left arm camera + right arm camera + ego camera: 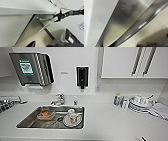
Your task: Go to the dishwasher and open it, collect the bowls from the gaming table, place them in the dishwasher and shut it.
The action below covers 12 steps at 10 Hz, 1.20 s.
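Observation:
The dishwasher (36,26) has a brushed-steel front under the white counter edge (25,10), with a bar handle (43,19) along its top. In the left wrist view my right gripper (55,18) reaches in on its dark arm and sits at the end of that handle. The right wrist view looks along the shiny handle (142,23) and the steel door (125,16) from very close. A dark part of my left gripper (31,44) shows low down, away from the door. The bowls and the gaming table are out of view.
In the head view a steel sink (27,122) in the white counter holds a plate with a cup (72,119) and a clear container (46,114). White dishes (140,104) and bottles (117,99) stand at the right. A towel dispenser (31,68) hangs on the wall.

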{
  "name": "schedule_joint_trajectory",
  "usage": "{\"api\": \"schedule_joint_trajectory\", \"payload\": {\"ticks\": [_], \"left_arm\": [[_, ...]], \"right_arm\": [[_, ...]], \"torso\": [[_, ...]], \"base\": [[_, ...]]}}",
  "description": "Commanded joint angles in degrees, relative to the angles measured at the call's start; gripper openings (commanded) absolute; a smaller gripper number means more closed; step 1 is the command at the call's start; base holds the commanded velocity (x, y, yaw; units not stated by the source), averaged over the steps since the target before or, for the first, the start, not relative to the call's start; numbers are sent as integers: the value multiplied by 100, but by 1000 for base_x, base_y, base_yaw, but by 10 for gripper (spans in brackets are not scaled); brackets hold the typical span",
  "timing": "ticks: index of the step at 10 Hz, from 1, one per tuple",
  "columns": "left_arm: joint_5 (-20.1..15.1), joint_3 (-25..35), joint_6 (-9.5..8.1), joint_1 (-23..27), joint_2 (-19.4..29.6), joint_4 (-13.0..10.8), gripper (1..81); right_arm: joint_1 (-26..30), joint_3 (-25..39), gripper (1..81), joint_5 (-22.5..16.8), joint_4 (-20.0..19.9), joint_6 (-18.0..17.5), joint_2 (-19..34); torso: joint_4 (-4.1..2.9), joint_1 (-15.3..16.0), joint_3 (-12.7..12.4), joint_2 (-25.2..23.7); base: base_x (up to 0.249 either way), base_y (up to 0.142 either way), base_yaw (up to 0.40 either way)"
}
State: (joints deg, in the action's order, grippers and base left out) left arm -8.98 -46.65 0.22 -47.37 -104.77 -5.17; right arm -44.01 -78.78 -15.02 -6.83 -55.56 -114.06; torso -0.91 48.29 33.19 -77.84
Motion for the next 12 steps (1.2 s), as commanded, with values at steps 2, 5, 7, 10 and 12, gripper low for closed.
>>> {"api": "schedule_joint_trajectory", "payload": {"ticks": [2, 5, 7, 10, 12], "left_arm": [[-112, 165, 57, 522, 219, -37, 811], [-121, 148, 57, 514, 175, -37, 811], [-121, 139, 57, 522, 166, -37, 811], [-130, 130, 57, 505, 139, -46, 811], [-130, 77, 57, 496, 104, -37, 811]], "right_arm": [[590, -322, 811, -238, -73, -25, -85], [555, -471, 811, -238, -47, -25, -182], [502, -550, 811, -238, -20, -25, -243], [388, -761, 811, -247, 41, -16, -419], [212, -989, 811, -247, 155, -7, -577]], "torso": [[2, 0, 0, 0], [2, 0, 0, 0], [2, 0, 0, 0], [2, 0, 2, 0], [2, 0, 2, 0]], "base": [[0, 0, 0], [0, 0, 0], [0, 0, 0], [0, 0, 0], [0, 0, 0]]}}
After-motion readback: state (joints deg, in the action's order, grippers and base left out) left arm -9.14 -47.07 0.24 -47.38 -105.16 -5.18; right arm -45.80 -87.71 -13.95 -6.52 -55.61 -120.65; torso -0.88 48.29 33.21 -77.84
